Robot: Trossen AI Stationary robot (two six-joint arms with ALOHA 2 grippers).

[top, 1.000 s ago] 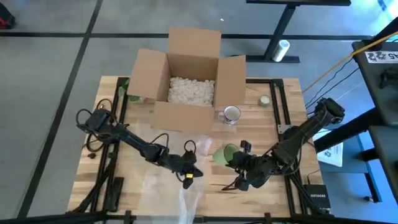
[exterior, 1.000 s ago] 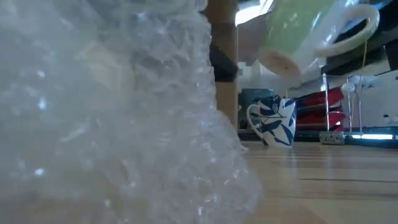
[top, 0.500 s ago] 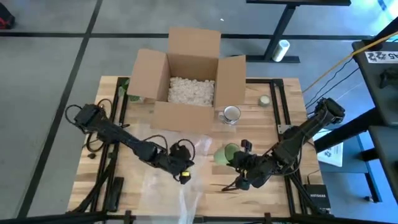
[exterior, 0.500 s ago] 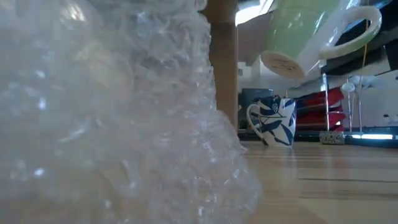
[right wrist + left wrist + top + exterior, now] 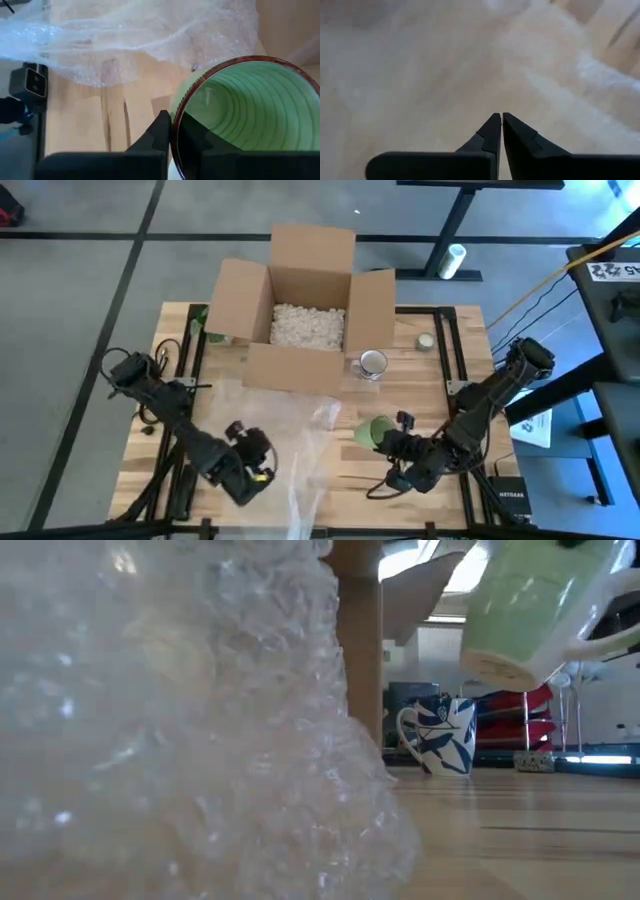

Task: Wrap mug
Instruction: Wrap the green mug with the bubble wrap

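The green mug (image 5: 375, 431) is held up off the tabletop (image 5: 440, 405) by the right claw (image 5: 392, 444), toward the front right. The rim is pinched by that claw, one finger inside and one outside, which is seen pretty clearly in the right wrist view, where the ribbed green inside of the mug (image 5: 240, 107) fills the lower right of the frame. From the low camera the mug (image 5: 535, 605) is seen hanging tilted in the air, base pointing down and toward the wrap, with the handle on the far side.

The bubble wrap (image 5: 290, 445) is spread over the front middle of the tabletop, just beside the mug but not touching it as far as can be told. In the low view the whole left half is blocked by a bunched-up pile of it (image 5: 190, 720).

The left claw (image 5: 245, 470) is parked at the front left, over the edge of the wrap. Its fingers (image 5: 492, 132) are pressed together, and whether any wrap is caught between them can't really be told.

Further back, an open box (image 5: 305, 310) with packing peanuts (image 5: 308, 325) inside is sitting at the rear of the tabletop. A second mug, white with blue leaves (image 5: 440, 735), is standing upright just by the box's front right corner, well apart from both claws.
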